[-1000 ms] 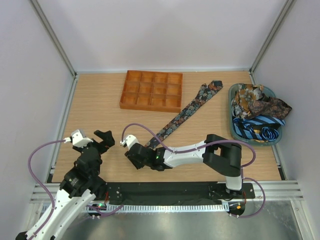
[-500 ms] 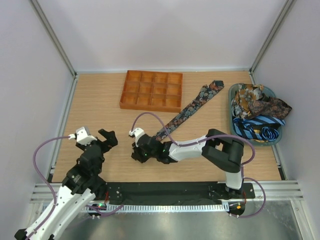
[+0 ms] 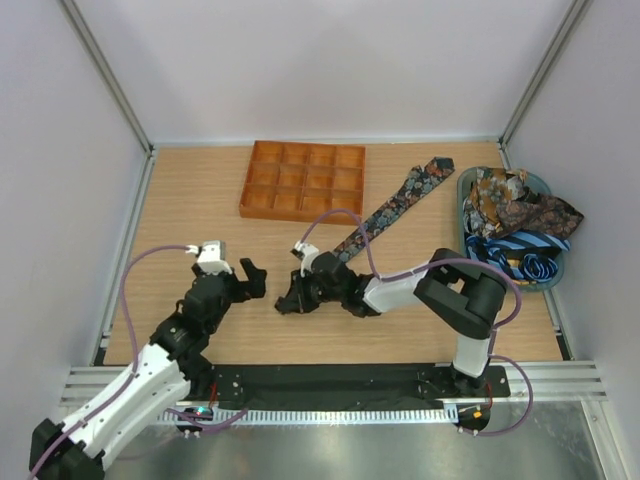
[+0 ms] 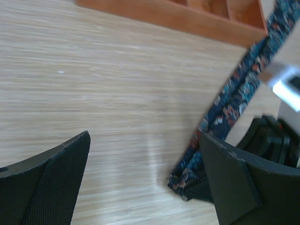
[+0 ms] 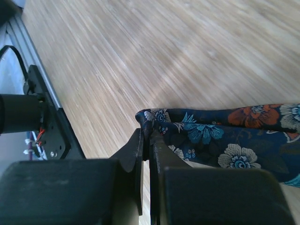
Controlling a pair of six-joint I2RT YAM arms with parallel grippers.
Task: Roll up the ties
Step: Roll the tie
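A dark floral tie [image 3: 395, 205] lies diagonally on the table, its wide end at the back right near the basket. My right gripper [image 3: 288, 302] is shut on the tie's narrow end [image 5: 161, 123], pinching the folded fabric between its fingertips. In the left wrist view the same narrow end [image 4: 185, 176] shows low on the wood beside the right gripper's dark body. My left gripper [image 3: 247, 275] stands wide open just left of that end, with nothing between its fingers [image 4: 56, 173]. More ties [image 3: 520, 215], floral and blue striped, are heaped in the basket.
An orange gridded tray [image 3: 304, 181] sits at the back centre, its near wall [image 4: 187, 18] close to the tie. A teal basket [image 3: 466, 262] stands against the right side. White walls and metal rails close in the table.
The right gripper closed on the tie's narrow end and shifted right and farther back. The left arm reached forward and right, bringing its open gripper next to the tie end.
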